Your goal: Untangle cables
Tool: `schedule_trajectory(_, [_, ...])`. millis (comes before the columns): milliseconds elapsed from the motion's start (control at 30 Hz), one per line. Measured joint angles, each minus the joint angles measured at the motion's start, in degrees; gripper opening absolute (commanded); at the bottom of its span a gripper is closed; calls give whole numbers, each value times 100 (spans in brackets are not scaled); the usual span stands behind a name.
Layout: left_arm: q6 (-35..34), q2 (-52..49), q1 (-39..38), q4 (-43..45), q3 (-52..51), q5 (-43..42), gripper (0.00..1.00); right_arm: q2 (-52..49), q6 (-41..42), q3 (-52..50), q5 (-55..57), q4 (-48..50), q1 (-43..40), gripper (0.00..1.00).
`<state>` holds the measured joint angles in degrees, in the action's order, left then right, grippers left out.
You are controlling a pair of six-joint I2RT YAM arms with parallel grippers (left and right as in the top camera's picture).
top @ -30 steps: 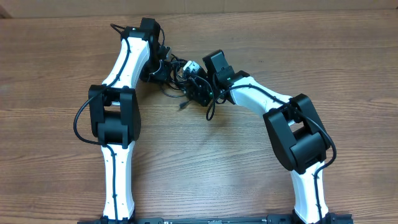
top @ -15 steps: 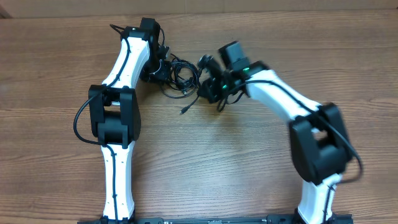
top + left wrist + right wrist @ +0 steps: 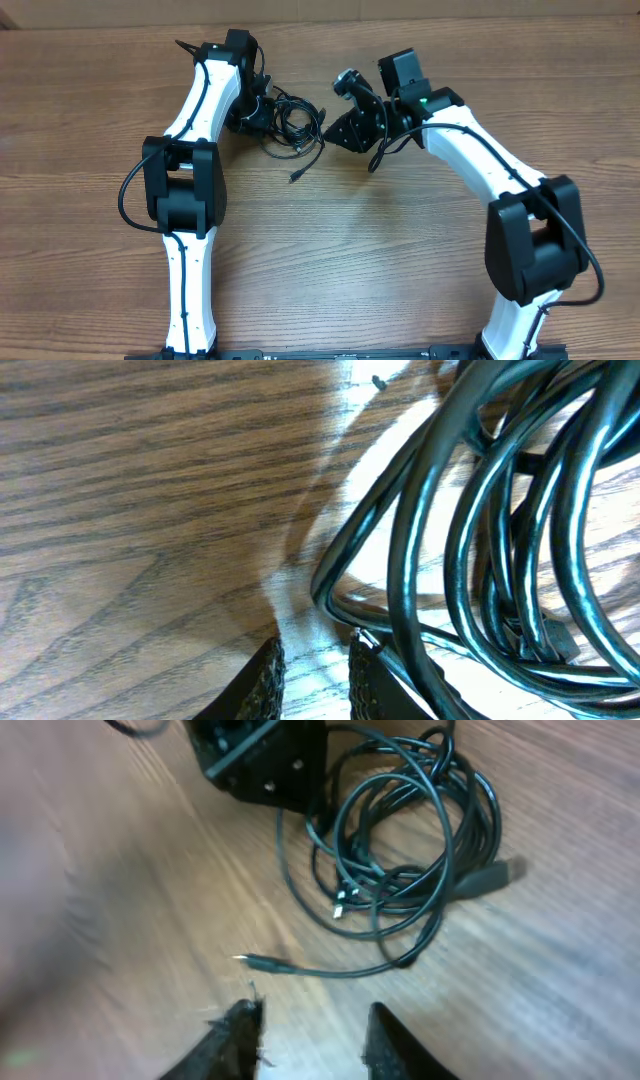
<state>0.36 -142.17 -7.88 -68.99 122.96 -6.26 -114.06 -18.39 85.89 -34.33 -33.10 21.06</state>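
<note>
Spread and empty, the right pincer [image 3: 315, 1015] hangs just beside the cables [image 3: 410, 830], its tips pointing at the bundle. The left pincer [image 3: 312, 665] shows only a narrow gap between its fingers, with bare wood in it and no cord; one strand runs against the outside of one finger.

We find the cables lying as one loose coil of thin black loops near the far edge of the table [image 3: 400, 260], a little left of its middle, between the two pincers. One thin tail [image 3: 265, 962] strays out of the coil toward the near edge, its tip free on the wood. A greyish plug [image 3: 500, 872] sticks out of the coil's side.

In our judgement the sorting is barely begun. The free tail looks the best handle: we would pinch it close to its tip and draw it away low and slowly. The other pincer would pin the coil, so the loops slide out rather than tighten.

No box, tray or bin shows; the cords rest on bare wood.
</note>
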Motion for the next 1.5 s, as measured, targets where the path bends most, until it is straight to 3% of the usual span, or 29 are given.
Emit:
schedule_trajectory(233, [0, 0, 0, -9, 0, 0, 25, -682, -713, -4, 332, 754, 157, 56])
schedule_trajectory(700, [0, 0, 0, 4, 0, 0, 26, -1263, -870, -11, 184, 1248, 203, 54])
schedule_trajectory(833, [0, 0, 0, 4, 0, 0, 26, -1438, -883, -11, 127, 1327, 269, 40])
schedule_trajectory(967, [0, 0, 0, 7, 0, 0, 25, -1491, -901, -11, -37, 1429, 278, 37])
schedule_trajectory(1333, [0, 0, 0, 7, 0, 0, 25, -1512, -890, -13, -566, 1655, 376, 49])
schedule_trajectory(1500, [0, 0, 0, 9, 0, 0, 25, -1512, -868, -13, -481, 1915, 378, 49])
